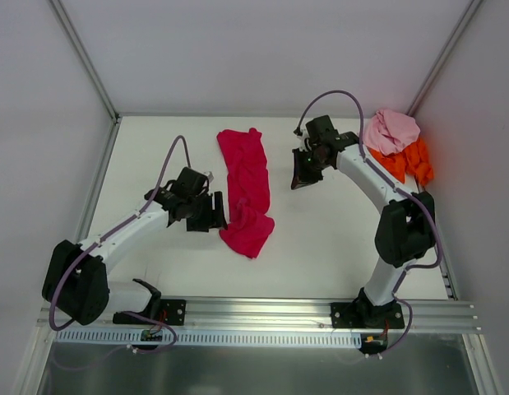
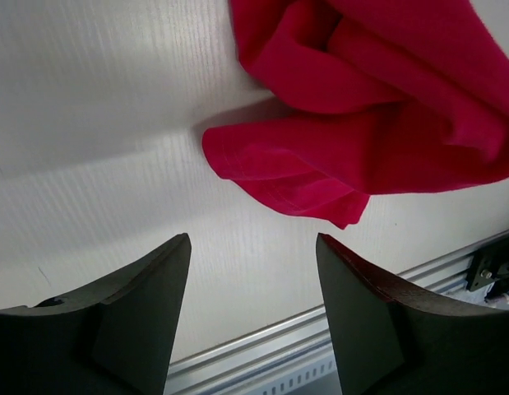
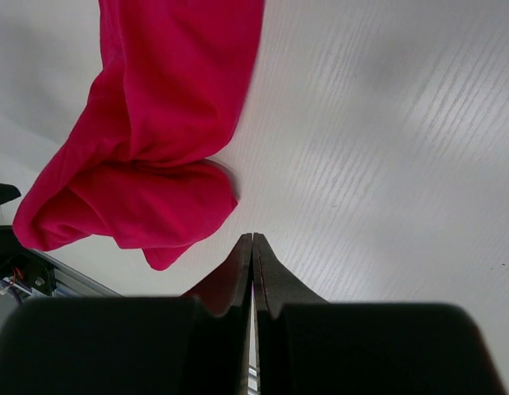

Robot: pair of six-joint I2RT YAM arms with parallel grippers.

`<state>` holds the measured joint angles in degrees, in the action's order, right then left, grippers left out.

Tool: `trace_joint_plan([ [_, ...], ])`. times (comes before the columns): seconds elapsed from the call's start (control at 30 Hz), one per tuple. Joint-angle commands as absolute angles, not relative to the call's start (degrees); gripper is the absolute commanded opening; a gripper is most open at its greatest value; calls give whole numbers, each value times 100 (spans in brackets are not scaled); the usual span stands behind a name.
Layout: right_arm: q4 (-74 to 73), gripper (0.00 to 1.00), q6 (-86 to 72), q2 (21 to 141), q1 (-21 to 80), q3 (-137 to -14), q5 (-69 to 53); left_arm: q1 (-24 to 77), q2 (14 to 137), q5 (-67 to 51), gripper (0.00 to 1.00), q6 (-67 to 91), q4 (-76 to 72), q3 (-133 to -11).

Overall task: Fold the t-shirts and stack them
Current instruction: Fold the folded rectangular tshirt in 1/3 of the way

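Left jaws are standing spread, with nothing between the fingers (image 2: 131,317). Right jaws are pressing fully together, fingers (image 3: 238,271) pad to pad, gripping nothing. The left jaws are hovering just beside the near half of the crimson t-shirt (image 1: 246,189), on its left, not touching it. The right jaws are hanging off its right side, level with the far half, with bare table between.

Crimson t-shirt is lying mid-table as a long bunched strip, not spread flat. Long axis is running far-to-near, from the back wall toward the rail, drifting slightly right at the near end. Far end is sitting narrower. Near end is piling into a wider folded lump. Left wrist view is showing that lump's hemmed edge just ahead of the open fingers. Can't tell which end is the collar.

Pale pink t-shirt (image 1: 391,132) is sitting crumpled in the far right corner. Bright orange t-shirt (image 1: 412,162) is lying crumpled against it on the near side, touching it, both close to the right wall.

Table (image 1: 336,239) is showing plain white with fine grain lines. White wall panels (image 1: 262,49) are closing in left, back and right, with aluminium posts (image 1: 85,58) rising from the far corners. Slotted aluminium rail (image 1: 262,311) is running along the near edge, where I'm bolted down.
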<state>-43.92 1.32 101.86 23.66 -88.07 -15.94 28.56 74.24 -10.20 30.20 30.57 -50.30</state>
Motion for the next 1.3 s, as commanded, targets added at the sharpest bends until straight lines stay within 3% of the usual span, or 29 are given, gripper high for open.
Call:
trace_joint_plan([
  [0.0,-4518,1,211,9941,2382,-9062,-1608,2927,7505,-924,62,2673,2304,-4817],
  [0.07,-4518,1,193,9853,2391,-9053,-1617,2953,7567,-739,57,2619,2041,-4720],
  [0.47,-5018,1,237,9501,2382,-9598,-1512,3515,8464,130,58,2892,1187,-4509],
  [0.77,-5115,1,272,9176,2382,-9098,-1494,3674,8368,474,57,2953,914,-4412],
  [0.8,-5124,1,281,9158,2391,-9053,-1494,3691,8332,492,59,2962,931,-4403],
  [0.93,-5107,1,316,9035,2382,-8965,-1433,3691,8367,536,82,2979,923,-4298],
  [1.0,-5124,1,316,9026,2391,-9043,-1433,3691,8437,405,82,3058,905,-4245],
  [1.13,-5150,1,281,9035,2382,-9202,-1406,3709,8341,88,68,3243,704,-4034],
  [1.17,-5159,1,273,9018,2391,-9228,-1415,3718,8350,27,57,3269,694,-4008],
  [1.27,-5238,1,290,9026,2382,-9360,-1397,3788,8411,18,46,3296,659,-4017],
])
